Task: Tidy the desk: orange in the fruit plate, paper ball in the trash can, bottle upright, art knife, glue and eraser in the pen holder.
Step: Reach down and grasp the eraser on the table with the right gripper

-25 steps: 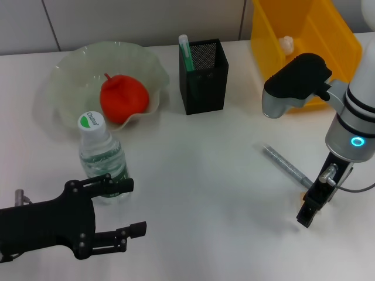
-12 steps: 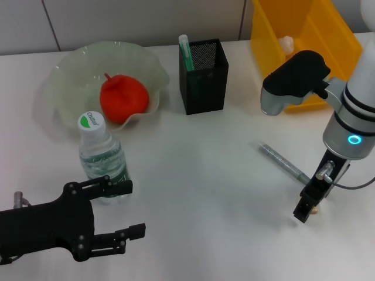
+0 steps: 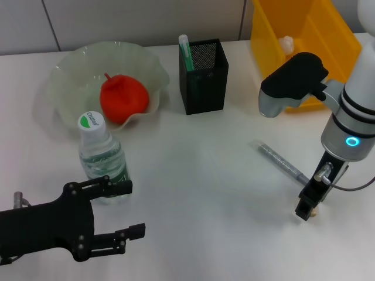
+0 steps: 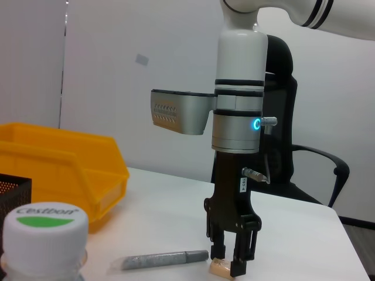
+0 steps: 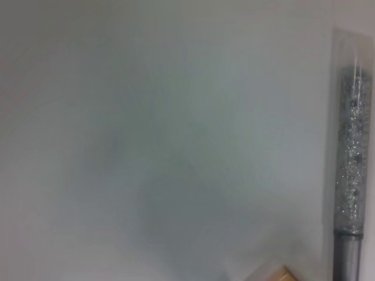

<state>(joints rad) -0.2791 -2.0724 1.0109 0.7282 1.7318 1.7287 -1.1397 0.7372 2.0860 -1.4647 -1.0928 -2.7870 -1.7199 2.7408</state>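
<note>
The tan eraser (image 3: pixel 314 213) lies on the table at the front right, with my right gripper (image 3: pixel 305 208) down on it, tips at table height. The left wrist view shows that right gripper (image 4: pixel 233 264) standing over the eraser (image 4: pixel 221 268). Just behind lies the glue (image 3: pixel 283 162), a clear tube of silver glitter, also seen as the glue (image 5: pixel 350 158). The black pen holder (image 3: pixel 203 79) holds a green and white art knife (image 3: pixel 186 51). The orange (image 3: pixel 123 98) sits in the fruit plate (image 3: pixel 70 76). The bottle (image 3: pixel 102 155) stands upright. My left gripper (image 3: pixel 128 209) hangs open beside it.
The yellow trash can (image 3: pixel 304 35) stands at the back right with the paper ball (image 3: pixel 286 42) inside. My right arm's grey wrist housing (image 3: pixel 290 88) hangs over the table in front of it.
My right gripper shifted slightly left and back toward the eraser and settled over it. The left arm and most objects stayed put, but the glue and eraser shifted slightly.
</note>
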